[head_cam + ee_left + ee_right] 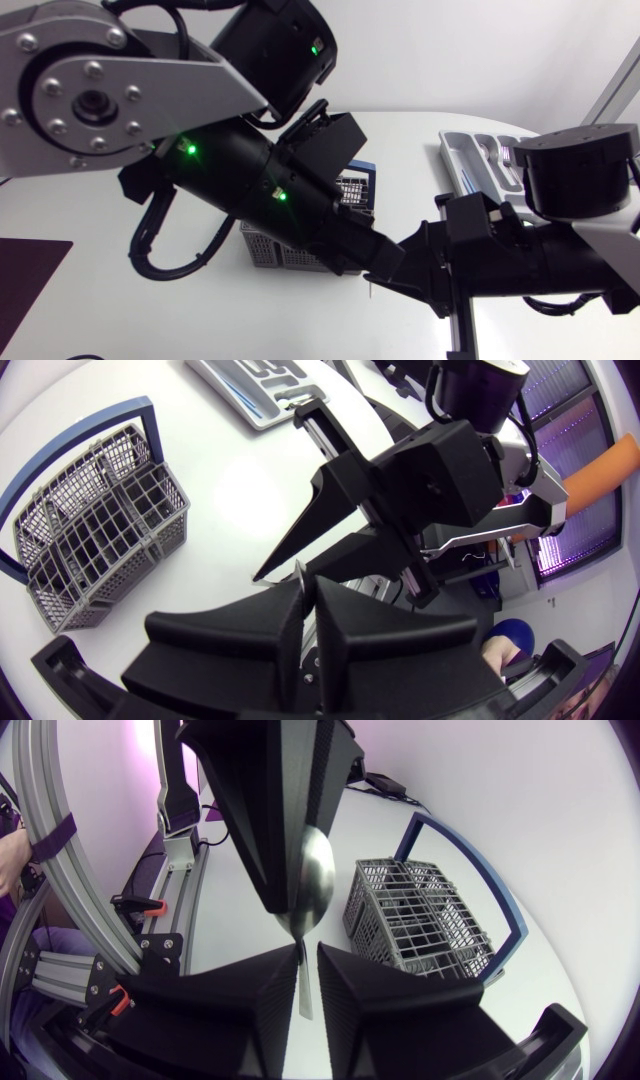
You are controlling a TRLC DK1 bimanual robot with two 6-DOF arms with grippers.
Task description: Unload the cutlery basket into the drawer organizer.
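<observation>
Together, the left tool (308, 588) and right tool (308, 956) pinch the spoon (312, 880).

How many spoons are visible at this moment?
1. The spoon is held between the left gripper and the right gripper, beside the basket. Cutlery in the organizer is too small to identify.

What's left to look at is the table (420, 150), a plain white top with a smooth, faintly shiny surface, grey with shadow along its near side. Its far right corner curves round rather than coming to a point. Down at the near left lies a flat dark maroon panel (30, 285) with straight edges; I cannot tell what it is.
</observation>
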